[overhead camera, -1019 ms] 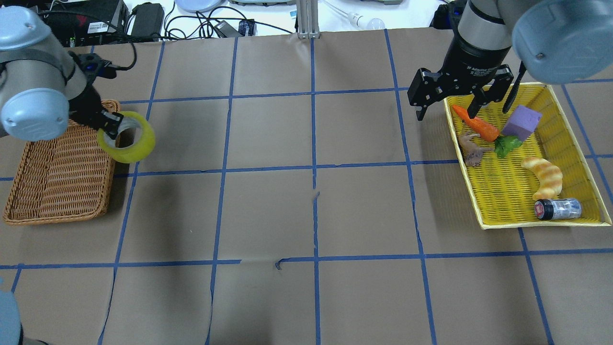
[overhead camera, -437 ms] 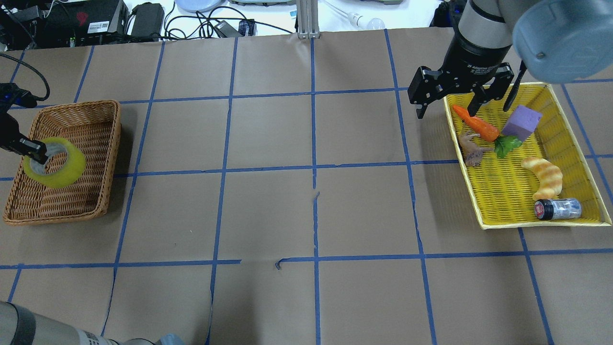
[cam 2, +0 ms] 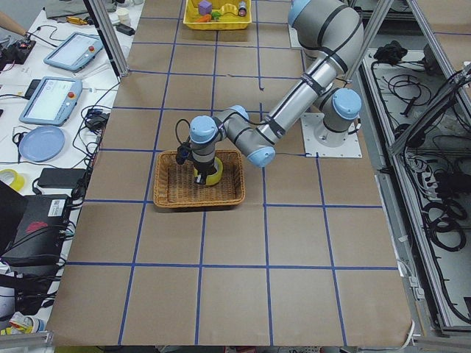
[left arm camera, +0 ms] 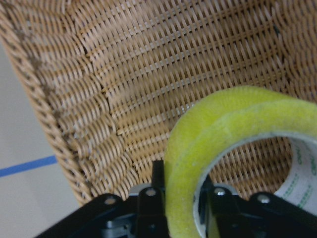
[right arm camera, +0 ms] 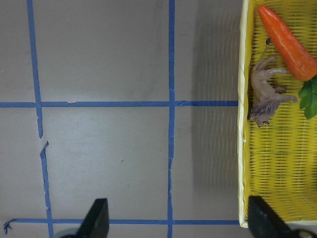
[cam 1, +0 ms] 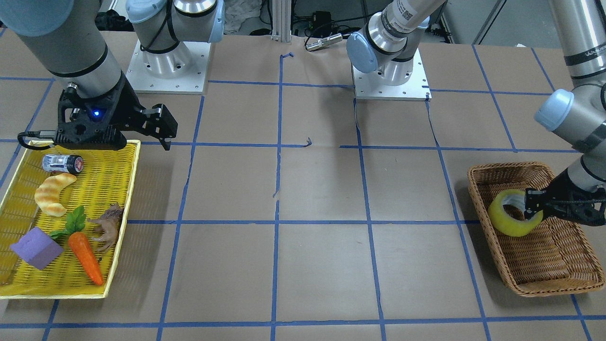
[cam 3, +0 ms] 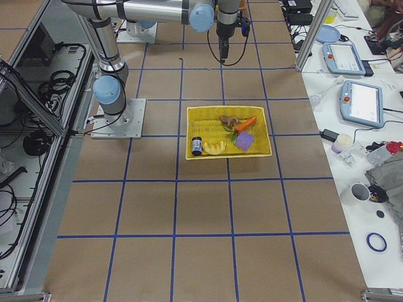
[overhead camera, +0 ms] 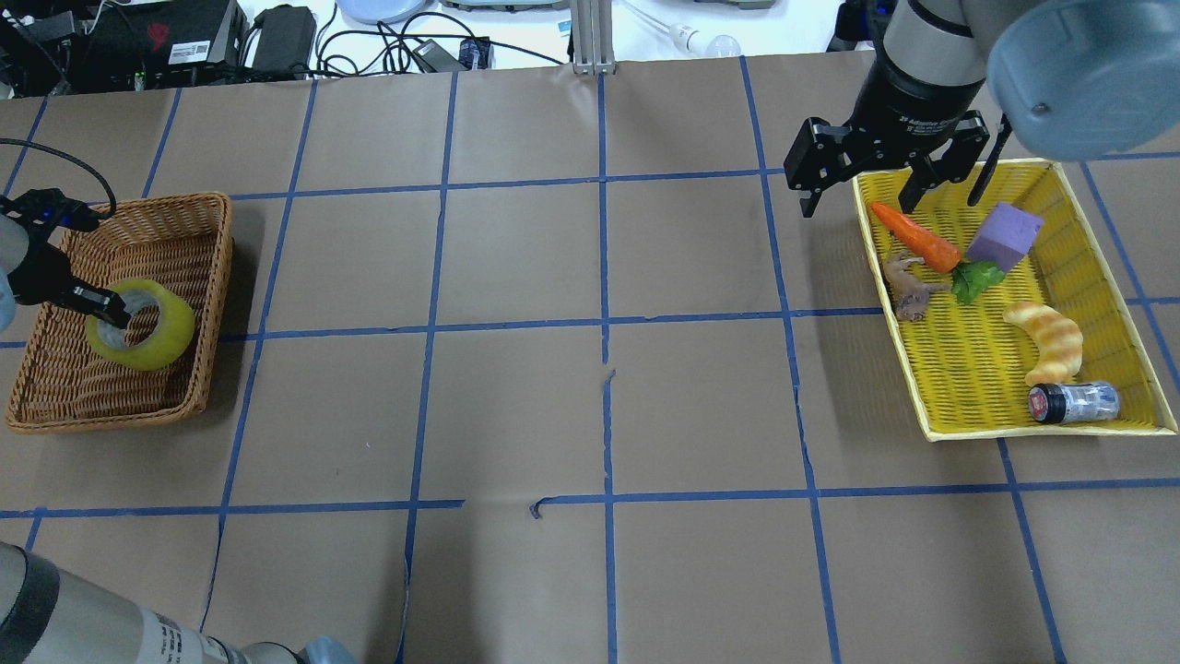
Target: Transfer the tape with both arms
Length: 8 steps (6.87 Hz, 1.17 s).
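The yellow tape roll (overhead camera: pixel 147 325) is roughly flat over the wicker basket (overhead camera: pixel 55 406) at the table's left end. My left gripper (overhead camera: pixel 109 310) is shut on the roll's wall, one finger inside the core and one outside. The left wrist view shows the tape (left arm camera: pixel 218 139) between the fingers (left arm camera: pixel 157 191), close above the basket floor (left arm camera: pixel 148 74); I cannot tell if it touches. In the front view the tape (cam 1: pixel 506 215) hangs inside the basket (cam 1: pixel 544 272). My right gripper (overhead camera: pixel 859 198) is open and empty above the far corner of the yellow tray (overhead camera: pixel 968 378).
The yellow tray holds a toy carrot (overhead camera: pixel 917 238), a purple block (overhead camera: pixel 1005 235), an animal figure (overhead camera: pixel 908 288), a croissant toy (overhead camera: pixel 1046 339) and a small can (overhead camera: pixel 1074 402). Brown paper with blue tape lines (overhead camera: pixel 604 323) covers the table between basket and tray.
My left gripper carried the tape from the basket's right rim to over the basket's left side, then slightly back right and lower. My right gripper drifted a little away over the tray's far corner.
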Available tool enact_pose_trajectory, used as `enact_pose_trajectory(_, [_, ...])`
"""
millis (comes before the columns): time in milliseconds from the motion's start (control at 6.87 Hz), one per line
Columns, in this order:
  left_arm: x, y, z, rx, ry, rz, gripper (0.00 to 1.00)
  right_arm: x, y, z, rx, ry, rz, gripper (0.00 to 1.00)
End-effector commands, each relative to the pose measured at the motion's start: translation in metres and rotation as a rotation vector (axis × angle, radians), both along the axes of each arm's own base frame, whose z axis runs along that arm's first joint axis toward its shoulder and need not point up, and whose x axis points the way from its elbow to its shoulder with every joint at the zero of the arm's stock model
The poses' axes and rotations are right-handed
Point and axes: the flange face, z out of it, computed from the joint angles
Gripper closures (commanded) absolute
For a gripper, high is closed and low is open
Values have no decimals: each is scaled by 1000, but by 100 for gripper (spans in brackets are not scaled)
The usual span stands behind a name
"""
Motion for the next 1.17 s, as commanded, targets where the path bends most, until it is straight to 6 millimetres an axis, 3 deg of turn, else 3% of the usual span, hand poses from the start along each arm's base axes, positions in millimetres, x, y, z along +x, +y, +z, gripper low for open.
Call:
enact_pose_trajectory(0, [3, -6, 25, -99, -57, -8, 0, 0, 0, 0, -3, 5, 0, 0])
enact_pose_trajectory(146, [5, -10, 45, -116, -93, -13, 0, 1, 0, 0, -3, 0, -3, 0])
enact_pose_trajectory(291, [-13, -22, 69, -137, -94, -40, 0, 0, 0, 0, -3, 3, -4, 0])
enact_pose_trajectory(437, [-67, -33, 90, -92, -25, 11, 0, 1, 0, 1, -4, 0, -6, 0])
enact_pose_trajectory(583, [-140, -44, 120, -74, 19, 134, 0, 1, -1, 3, -9, -3, -6, 0])
enact_pose_trajectory(728, [-201, -45, 141, -65, 41, 177, 0, 0, -1, 4, -9, -3, -9, 0])
enact_pose_trajectory(1019, [-308, -23, 167, -14, 86, 295, 0, 0, -1, 5, -12, -1, -11, 0])
